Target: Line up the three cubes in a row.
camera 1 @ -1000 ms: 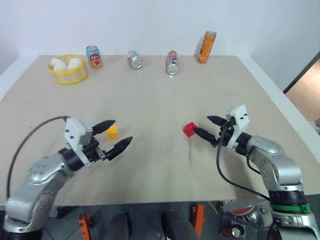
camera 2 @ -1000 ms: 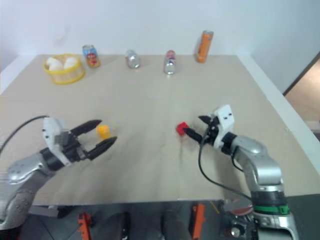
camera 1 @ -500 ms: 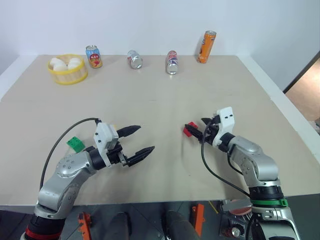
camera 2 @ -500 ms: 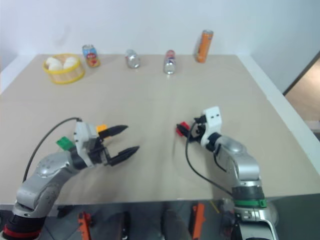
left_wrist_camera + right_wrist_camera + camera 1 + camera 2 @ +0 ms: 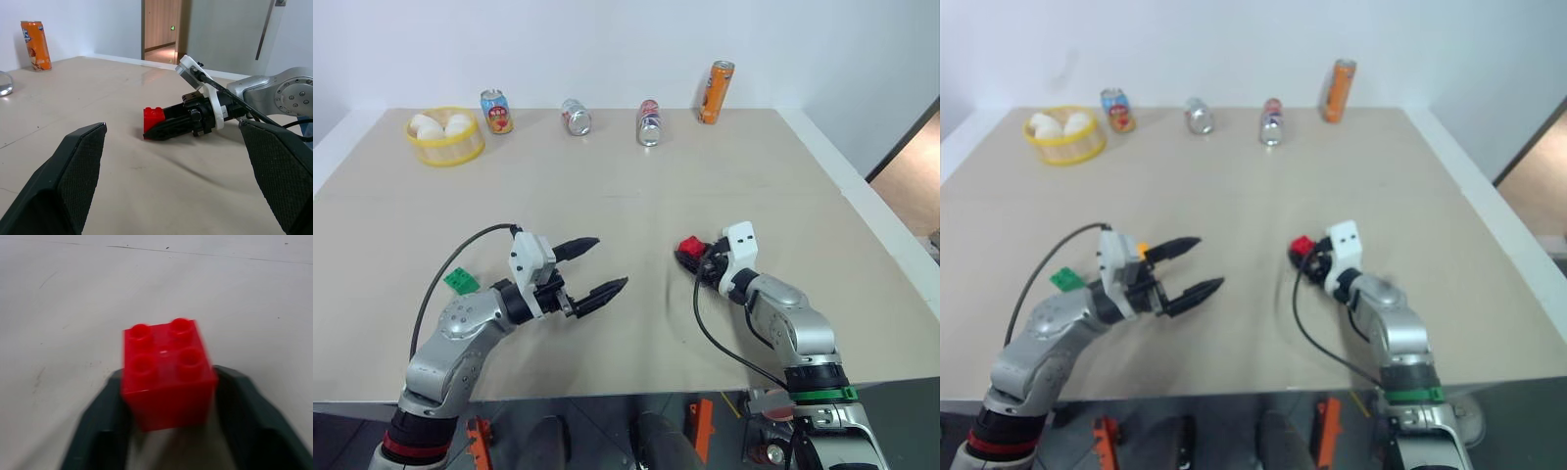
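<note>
The right gripper [image 5: 168, 396] clamps the red cube [image 5: 167, 373] between its two fingers on the counter [image 5: 636, 176]; the right wrist view shows its four studs up. The left gripper [image 5: 590, 268] hangs wide open, empty. The right eye view shows a sliver of the yellow-orange cube [image 5: 1142, 251] behind that gripper. The green cube [image 5: 460, 281] lies beside the left arm.

Left end effector [image 5: 592, 264] agape, right end effector [image 5: 697, 261] clamped.
</note>
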Motion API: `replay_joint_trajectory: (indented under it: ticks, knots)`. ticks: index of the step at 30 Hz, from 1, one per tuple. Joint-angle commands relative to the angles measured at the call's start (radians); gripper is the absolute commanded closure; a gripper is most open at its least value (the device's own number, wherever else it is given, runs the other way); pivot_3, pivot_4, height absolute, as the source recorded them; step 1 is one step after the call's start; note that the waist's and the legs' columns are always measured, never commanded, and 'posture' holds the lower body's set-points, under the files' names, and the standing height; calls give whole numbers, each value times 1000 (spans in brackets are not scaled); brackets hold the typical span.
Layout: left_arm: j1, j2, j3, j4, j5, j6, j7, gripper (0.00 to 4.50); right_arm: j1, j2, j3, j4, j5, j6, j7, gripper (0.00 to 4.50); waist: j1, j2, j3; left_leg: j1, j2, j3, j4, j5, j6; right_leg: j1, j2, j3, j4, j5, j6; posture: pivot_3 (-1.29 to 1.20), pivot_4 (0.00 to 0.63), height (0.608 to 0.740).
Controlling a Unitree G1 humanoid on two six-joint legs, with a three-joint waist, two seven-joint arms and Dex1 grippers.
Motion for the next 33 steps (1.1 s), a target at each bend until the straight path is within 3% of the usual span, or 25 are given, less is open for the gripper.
replay_joint_trajectory:
  ticks: [1, 4, 8, 15, 20, 33]
  knots:
    - [-6, 13, 13, -6, 4, -15, -10, 0, -30, -35, -27, -29, 60, 16, 94, 3231, 0, 0, 0, 0, 0, 0, 0, 0, 0, 0, 0, 0, 0, 0, 0, 0, 150, 740]
    - [-1, 37, 18, -9, 0, -14, -33, 0, -52, -81, -25, -62, 112, -5, 230, 3231, 0, 0, 0, 0, 0, 0, 0, 0, 0, 0, 0, 1, 0, 0, 0, 0, 150, 740]
    - [19, 104, 38, -17, -27, -4, -103, 0, -50, -201, 54, -128, 176, -47, 567, 3231, 0, 0, 0, 0, 0, 2, 0, 0, 0, -1, 0, 2, 0, 0, 1, 0, 150, 740]
    - [59, 216, 63, -26, -58, 3, -223, 0, -98, -275, 208, 1, 58, -310, 874, 3231, -2, 0, 0, 1, 0, 3, -1, 0, 0, -1, 0, 1, 0, -3, -5, 0, 150, 740]
    - [97, 254, 70, -46, -63, 3, -247, 0, -148, -247, 291, 175, -49, -524, 963, 3231, -1, 0, 0, 1, 1, 5, 0, 0, 0, -1, -1, 2, 0, -3, -5, 0, 150, 740]
    - [135, 257, 85, -99, -76, 36, -221, 0, -188, -210, 324, 338, -93, -655, 1041, 3231, 0, 0, 0, 3, 1, 6, 0, 0, 0, 0, -1, 3, 0, -3, -5, 0, 150, 740]
